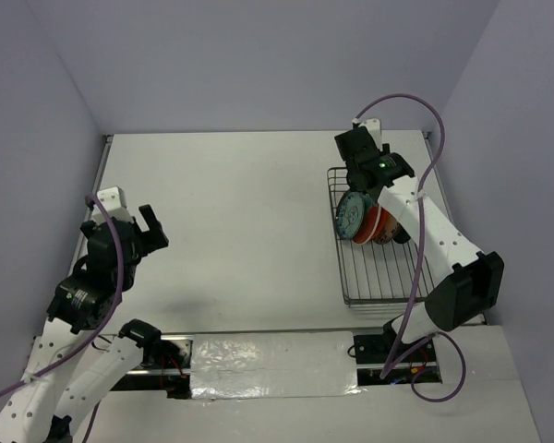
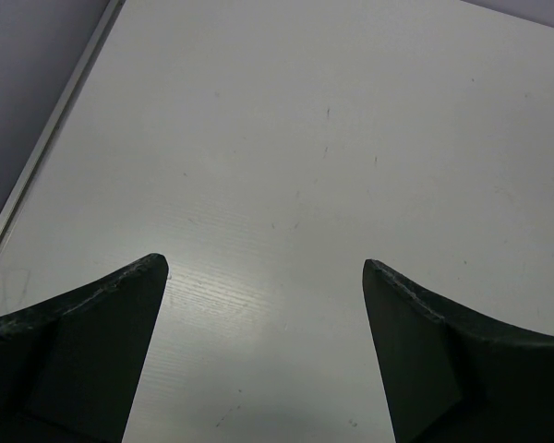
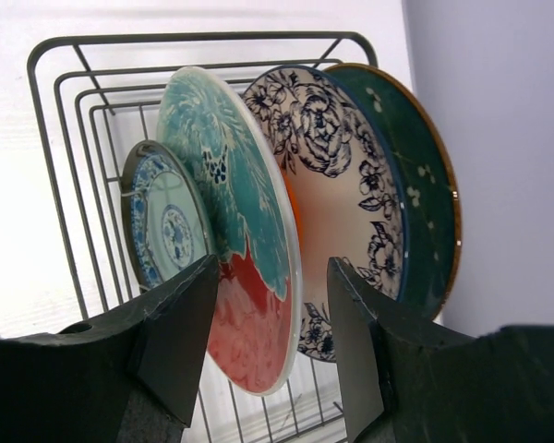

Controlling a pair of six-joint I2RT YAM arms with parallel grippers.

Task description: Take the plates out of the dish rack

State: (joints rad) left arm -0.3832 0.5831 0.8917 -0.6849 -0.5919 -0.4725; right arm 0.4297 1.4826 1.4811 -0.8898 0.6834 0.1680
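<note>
The dish rack (image 3: 51,138) (image 1: 379,277) is a grey wire basket at the table's right side. Plates stand upright in it. A small blue-white plate (image 3: 166,231) is on the left, then a large red-and-teal plate (image 3: 245,185) (image 1: 351,218), a white floral-rimmed plate (image 3: 342,185) and a dark teal plate (image 3: 425,212). An orange edge shows behind the red-and-teal plate. My right gripper (image 3: 272,263) (image 1: 358,189) is partly closed, its fingers either side of the red-and-teal plate's rim. A gap shows at the right finger (image 3: 360,341). My left gripper (image 2: 266,266) (image 1: 153,231) hangs open over bare table far to the left.
The white table (image 1: 249,221) has a raised metal rim along its left edge (image 2: 46,157). Purple walls close in on the left, back and right. The rack stands near the right wall. A purple cable (image 1: 415,106) loops above the right arm.
</note>
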